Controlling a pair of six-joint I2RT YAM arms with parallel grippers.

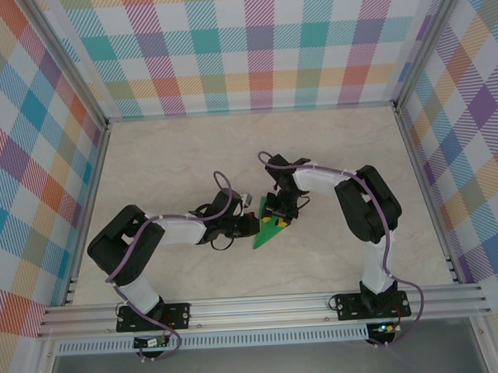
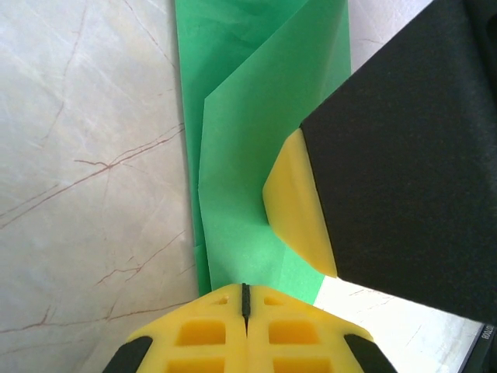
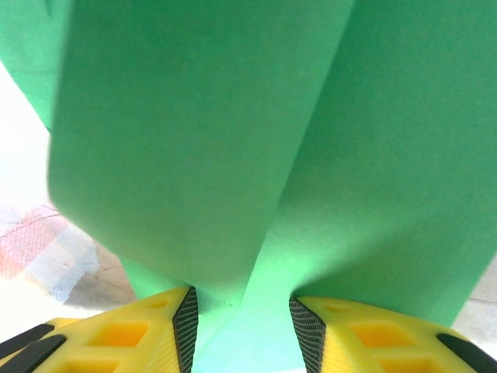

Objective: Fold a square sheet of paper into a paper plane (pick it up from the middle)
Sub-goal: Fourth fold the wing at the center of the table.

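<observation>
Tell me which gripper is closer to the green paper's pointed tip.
Left. The left gripper presses beside the tip of the green paper; the right gripper is part open over its wide end.

paper plane (image 1: 267, 230) on table (image 1: 190, 156) | both claws meet over it
</observation>
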